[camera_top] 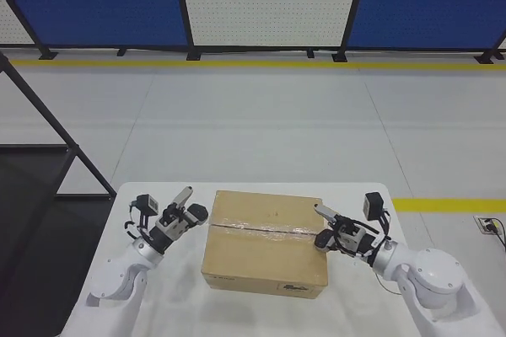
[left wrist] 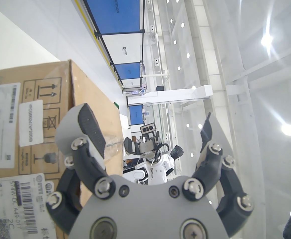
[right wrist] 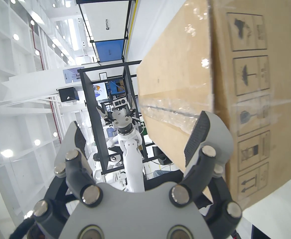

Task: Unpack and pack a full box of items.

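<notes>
A closed cardboard box point(camera_top: 266, 240) stands in the middle of the white table point(camera_top: 169, 307), with clear tape along its top seam. My left gripper point(camera_top: 192, 207) is open at the box's left end, level with the top edge. In the left wrist view the box point(left wrist: 36, 115) shows labels, and one finger pad point(left wrist: 92, 130) sits right by the taped edge. My right gripper point(camera_top: 322, 225) is open at the box's right end. In the right wrist view one pad point(right wrist: 197, 135) is close to the taped top edge of the box point(right wrist: 185, 80). Whether either pad touches the box I cannot tell.
A black metal rack point(camera_top: 34, 168) stands to the left of the table. The box covers most of the table's middle, leaving wide bare areas at each side where the arms are. Behind the table is open floor with blue and white partition panels point(camera_top: 270, 21).
</notes>
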